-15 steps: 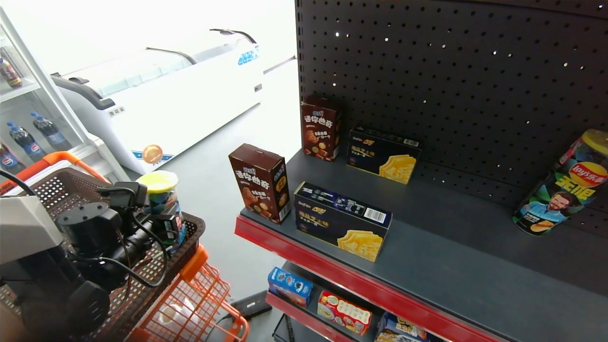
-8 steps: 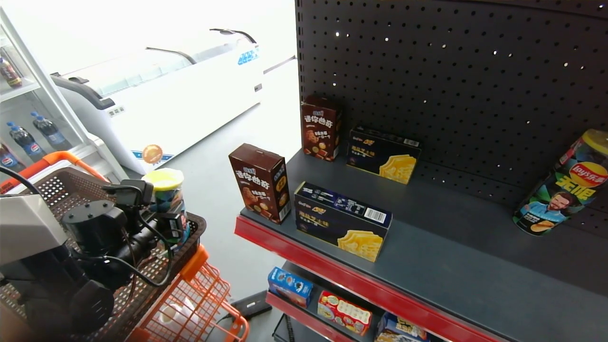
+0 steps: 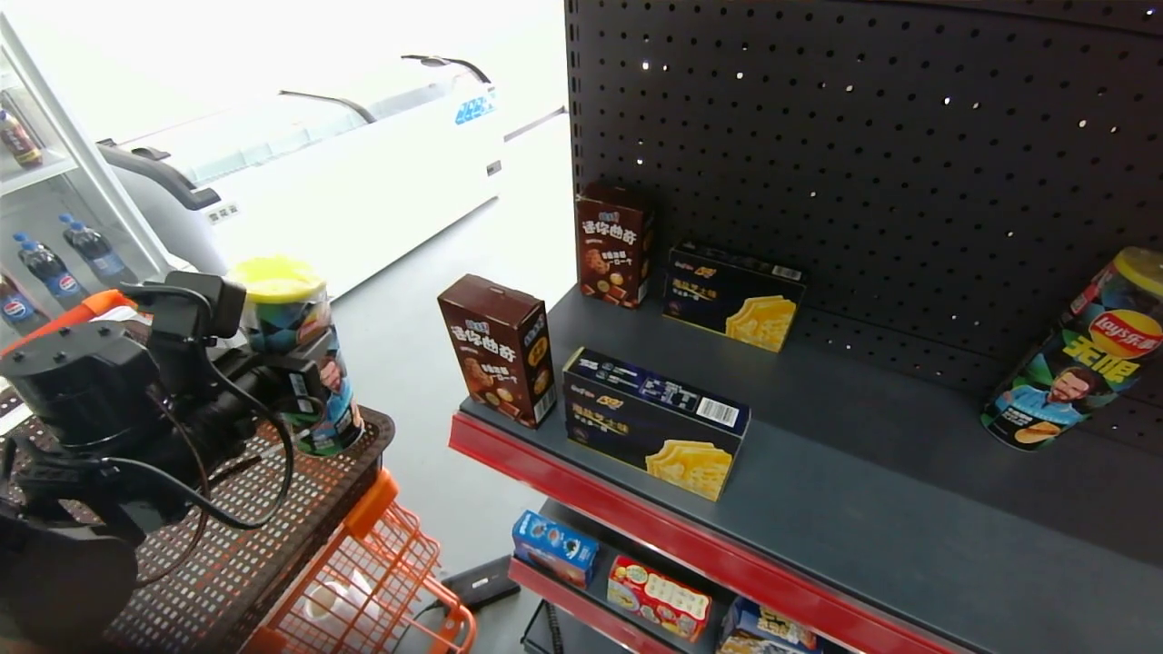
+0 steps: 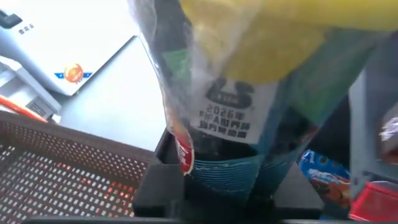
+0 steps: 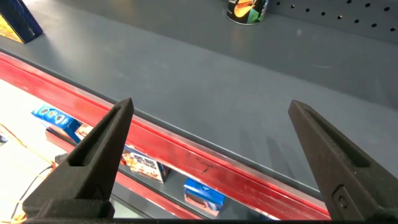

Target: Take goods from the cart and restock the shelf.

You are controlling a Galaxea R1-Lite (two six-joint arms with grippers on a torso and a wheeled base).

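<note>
Yellow-lidded chips can [image 3: 293,350] held by left gripper [image 3: 309,377], fingers clamped on its middle; can is in the air over the corner of the brown basket [image 3: 227,518] on the orange cart [image 3: 382,581] nearest the shelf. Long axis near vertical, lid up, base down, slight lean. Strip of floor lies between cart and left end of dark shelf [image 3: 863,490]. Shelf front has a red lip [image 3: 690,549]. Left part taken: front brown box [image 3: 500,350] upright at the corner, front blue box [image 3: 654,422] just beside it at the lip, rear brown box [image 3: 615,243] and rear blue box [image 3: 734,295] by the pegboard [image 3: 863,136]. Second can [image 3: 1072,354] stands upright near the pegboard, far right, lid up. Wide bare shelf between front blue box and second can, right out to the lip. Lower shelf under the lip carries small packs [image 3: 659,598].

Left wrist view: can body close up between the fingers, printed date patch facing camera, basket mesh [image 4: 62,168] below, white freezer [image 4: 50,37] beyond.

Right wrist view: right gripper [image 5: 209,109] hangs over the red lip, fingers [image 5: 93,165] spread wide, nothing between them; bare shelf ahead, second can at the far pegboard edge
</note>
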